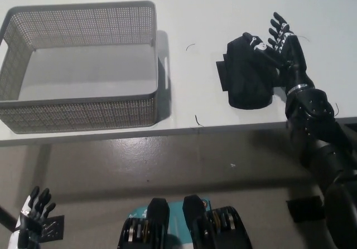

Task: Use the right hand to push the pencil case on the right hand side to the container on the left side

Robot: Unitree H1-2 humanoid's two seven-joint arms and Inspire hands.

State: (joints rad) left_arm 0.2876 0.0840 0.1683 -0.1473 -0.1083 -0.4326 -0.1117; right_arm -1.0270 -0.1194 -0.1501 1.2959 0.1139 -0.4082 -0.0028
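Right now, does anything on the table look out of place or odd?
Nothing looks damaged or spilled. The black pencil case lies slightly askew near the table's front edge, the right hand against its right side. The basket is apart from it.

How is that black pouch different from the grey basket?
The pencil case is black, solid and small; the container is grey, mesh-walled, open-topped and far larger. The right hand rests against the pencil case; nothing touches the container. Both sit on the white table.

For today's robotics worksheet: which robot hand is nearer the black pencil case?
Right. The right hand is against the pencil case on its right side; the left hand rests far off, below the table edge.
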